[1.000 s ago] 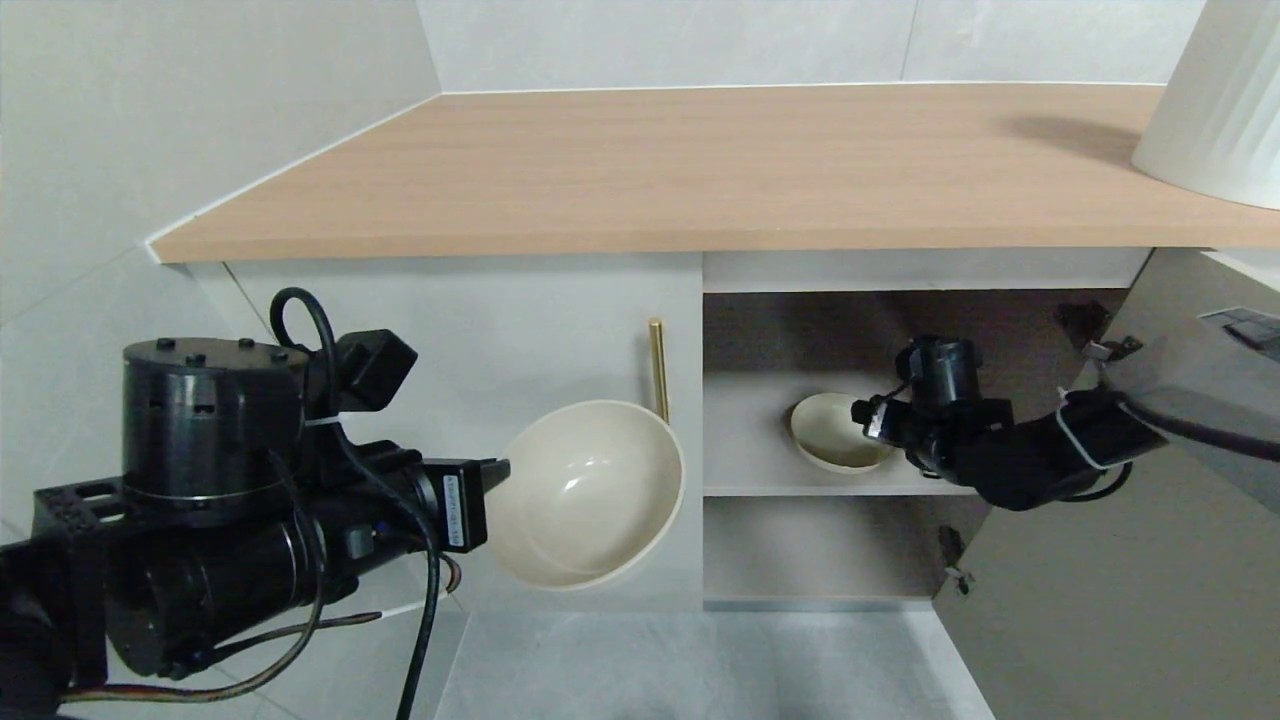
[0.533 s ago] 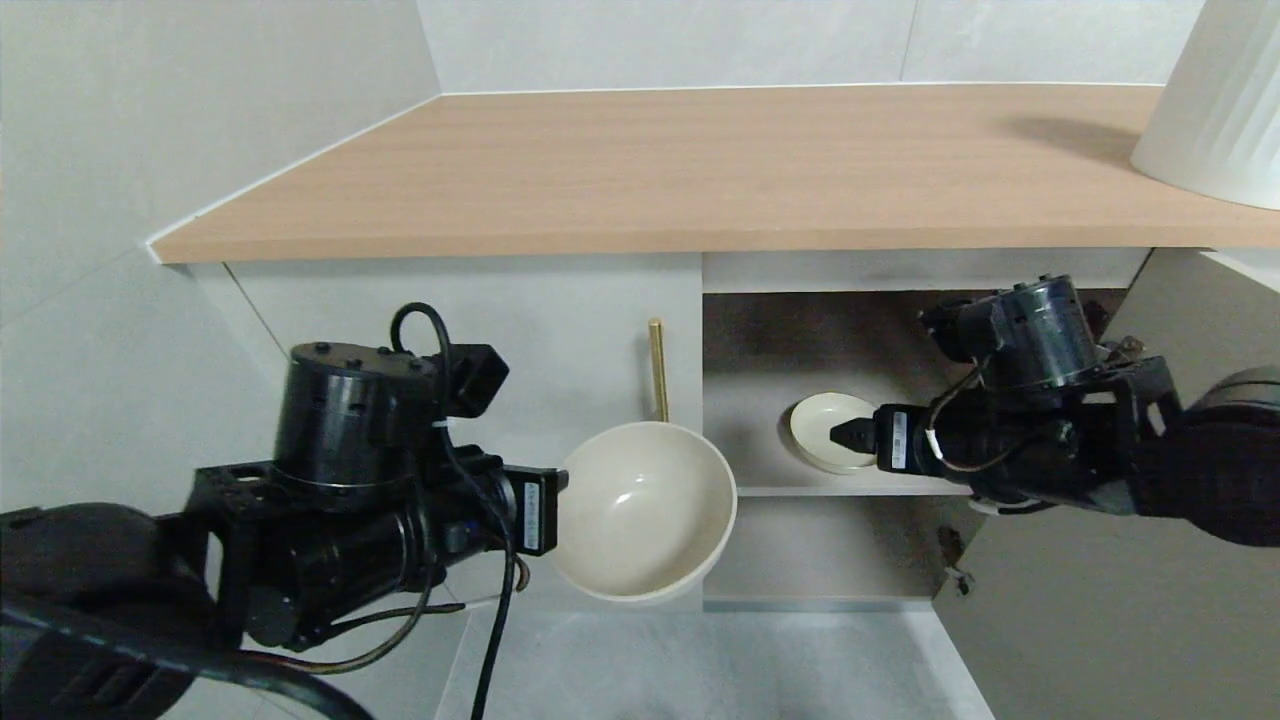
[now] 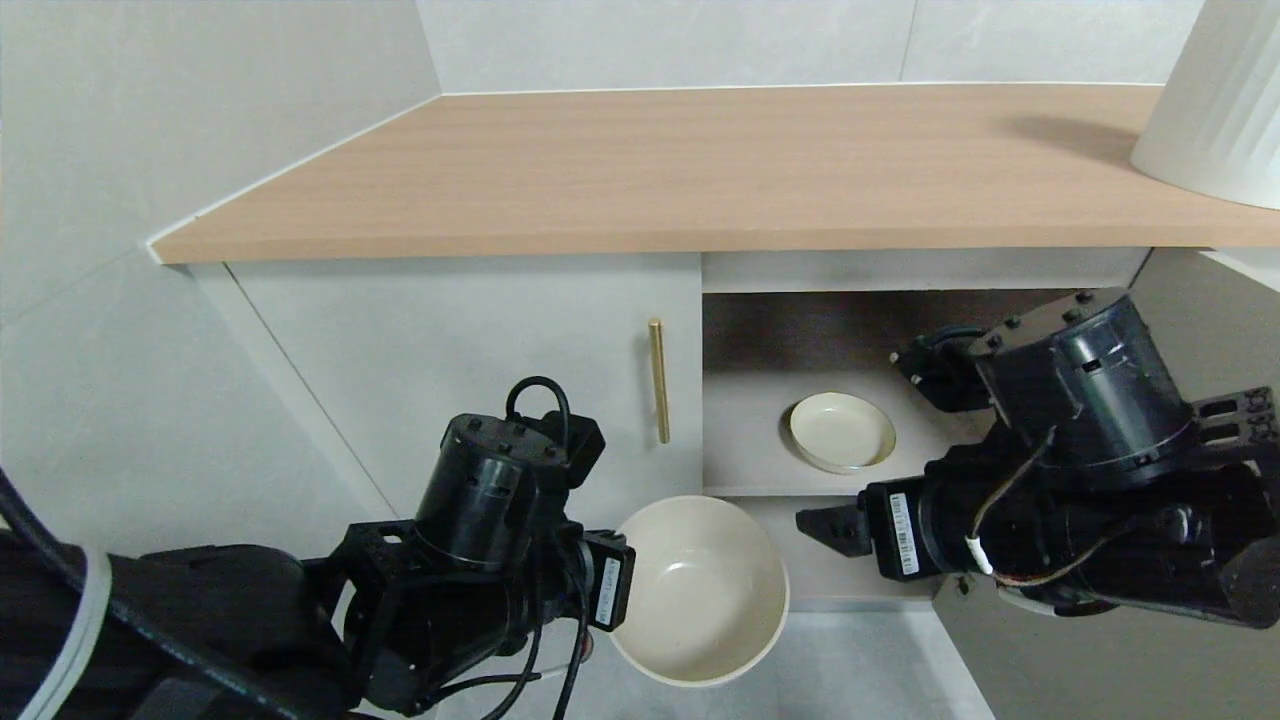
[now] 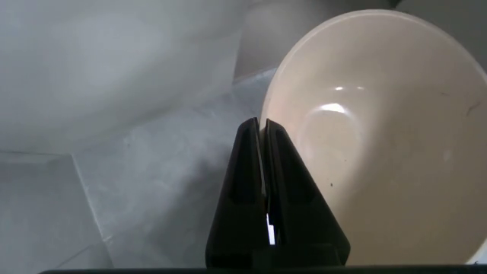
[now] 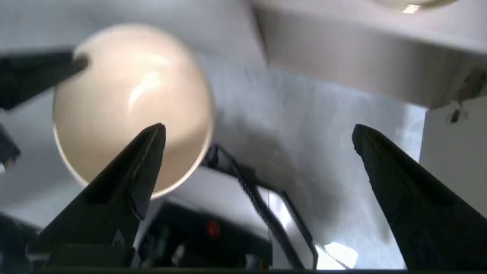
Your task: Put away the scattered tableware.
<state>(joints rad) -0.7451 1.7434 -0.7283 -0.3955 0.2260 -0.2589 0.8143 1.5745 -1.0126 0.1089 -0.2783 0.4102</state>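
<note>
My left gripper [image 3: 622, 590] is shut on the rim of a cream bowl [image 3: 700, 590], held low in front of the cabinet's closed left door; in the left wrist view the black fingers [image 4: 262, 183] pinch the bowl [image 4: 380, 137] at its edge. A cream plate [image 3: 842, 431] lies on the shelf [image 3: 740, 450] inside the open right compartment. My right gripper [image 3: 825, 528] hangs open and empty in front of that shelf, to the right of the bowl. In the right wrist view its spread fingers [image 5: 144, 171] frame grey floor, with the bowl [image 5: 133, 114] off to the left.
A wooden countertop [image 3: 700, 170] runs above the cabinet, with a white ribbed container [image 3: 1215, 100] at its far right. The closed door bears a brass handle [image 3: 658, 380]. The open right door [image 3: 1100, 640] swings out at the right. Grey floor [image 3: 860, 670] lies below.
The left arm has carried the bowl down and to the right. The right gripper has pulled out of the shelf and risen higher, leaving the plate on the shelf.
</note>
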